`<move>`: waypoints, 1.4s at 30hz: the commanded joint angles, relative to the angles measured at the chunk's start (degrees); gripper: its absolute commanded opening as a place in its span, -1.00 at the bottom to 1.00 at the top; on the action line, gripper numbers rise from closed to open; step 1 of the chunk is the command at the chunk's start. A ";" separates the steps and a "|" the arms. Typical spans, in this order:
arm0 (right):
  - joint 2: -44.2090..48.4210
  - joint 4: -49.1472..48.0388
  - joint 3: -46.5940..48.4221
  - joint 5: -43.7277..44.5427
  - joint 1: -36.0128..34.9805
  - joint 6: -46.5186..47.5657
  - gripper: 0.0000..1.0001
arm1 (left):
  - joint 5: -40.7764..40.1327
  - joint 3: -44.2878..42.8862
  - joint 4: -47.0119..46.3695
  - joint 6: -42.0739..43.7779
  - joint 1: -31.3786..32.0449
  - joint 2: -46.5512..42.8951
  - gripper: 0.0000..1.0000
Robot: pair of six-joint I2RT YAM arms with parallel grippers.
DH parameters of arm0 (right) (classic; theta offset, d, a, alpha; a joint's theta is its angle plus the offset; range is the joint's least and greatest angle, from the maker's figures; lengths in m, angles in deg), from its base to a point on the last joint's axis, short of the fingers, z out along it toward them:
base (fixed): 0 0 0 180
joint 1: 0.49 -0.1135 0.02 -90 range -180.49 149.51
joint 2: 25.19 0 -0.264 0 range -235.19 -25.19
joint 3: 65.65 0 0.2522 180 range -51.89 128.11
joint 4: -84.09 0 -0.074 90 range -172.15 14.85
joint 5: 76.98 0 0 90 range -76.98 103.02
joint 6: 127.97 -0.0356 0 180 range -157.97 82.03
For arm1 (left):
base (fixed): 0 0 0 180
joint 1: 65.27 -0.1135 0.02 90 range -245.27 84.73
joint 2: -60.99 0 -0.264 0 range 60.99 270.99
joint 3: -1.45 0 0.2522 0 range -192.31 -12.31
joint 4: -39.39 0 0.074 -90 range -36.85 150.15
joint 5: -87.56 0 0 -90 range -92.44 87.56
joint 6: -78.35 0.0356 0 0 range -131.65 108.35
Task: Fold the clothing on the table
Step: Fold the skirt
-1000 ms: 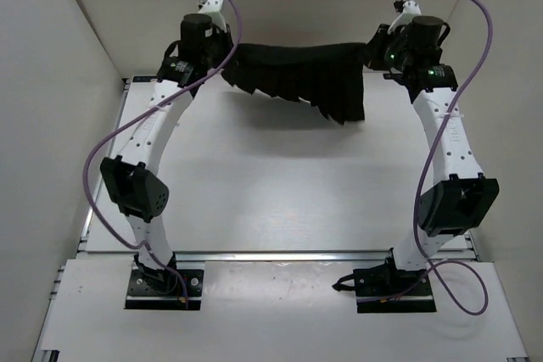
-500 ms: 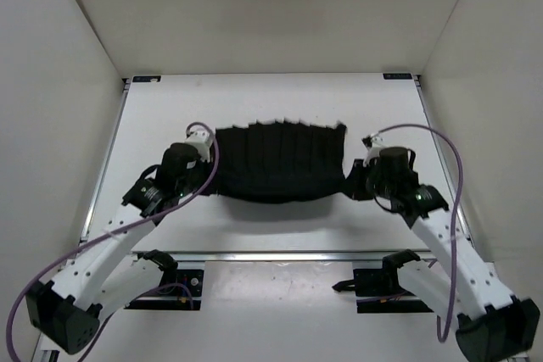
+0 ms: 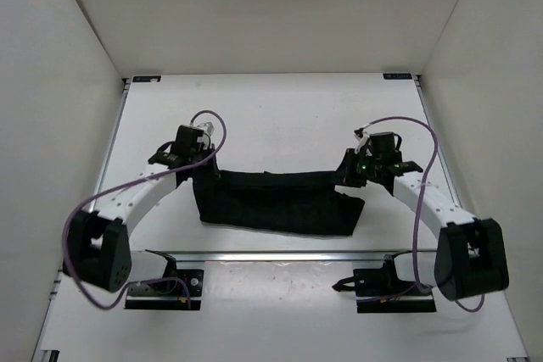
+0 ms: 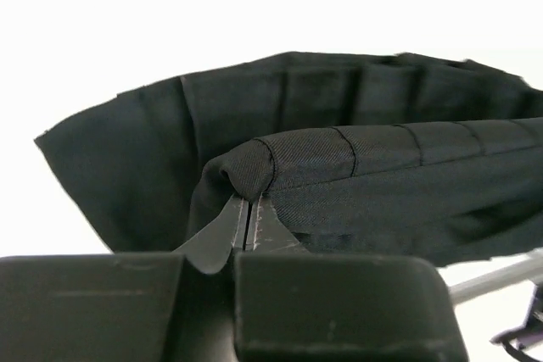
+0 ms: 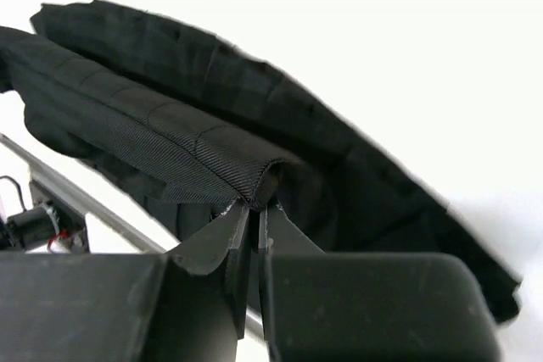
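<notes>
Black pleated clothing (image 3: 273, 205), matte woven fabric with fine vertical ribs, sits as a long low band on the white table (image 3: 280, 116), just behind the near metal rail (image 3: 280, 254) and parallel to it. Upper hem is stretched taut, folded layers sag beneath, and the right end juts toward the rail in a blunt corner. Left gripper (image 4: 247, 216), over the table's left middle, has its thin grey fingers pressed together on a rolled left corner of the hem. Right gripper (image 5: 256, 212), over the table's right middle, is pinched tight on the twill-textured right corner.
</notes>
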 commanded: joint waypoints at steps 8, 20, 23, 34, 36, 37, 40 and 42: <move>-12.03 -4.88 20.47 3.57 4.00 6.68 -1.00 | -5.93 -20.65 -4.10 5.27 -2.37 17.18 -1.00; -10.03 0.66 39.71 10.52 5.67 12.67 -1.00 | -14.90 -37.78 -3.57 9.76 1.58 11.24 -1.00; -1.45 3.46 24.28 8.86 5.05 9.70 -1.00 | -15.15 -24.25 -2.17 8.71 4.55 3.34 -1.00; 24.96 5.86 -8.48 5.35 -3.05 -5.87 -1.00 | -1.02 6.40 8.13 -4.92 4.49 -23.75 -1.00; 19.19 2.27 -7.43 3.23 -0.14 -4.30 -1.00 | -0.39 4.56 6.98 -3.35 0.89 -17.98 -1.00; 15.24 0.07 -5.60 3.31 0.22 -3.25 -1.00 | -1.52 2.81 5.50 -2.38 0.18 -14.03 -1.00; 5.31 -5.21 -1.11 1.84 1.97 -1.14 -1.00 | -2.15 -1.41 1.98 -0.70 -2.80 -2.44 -1.00; -0.95 -7.59 2.31 0.59 2.41 0.27 -0.97 | -0.75 -5.01 1.00 -0.35 -4.31 3.72 -1.00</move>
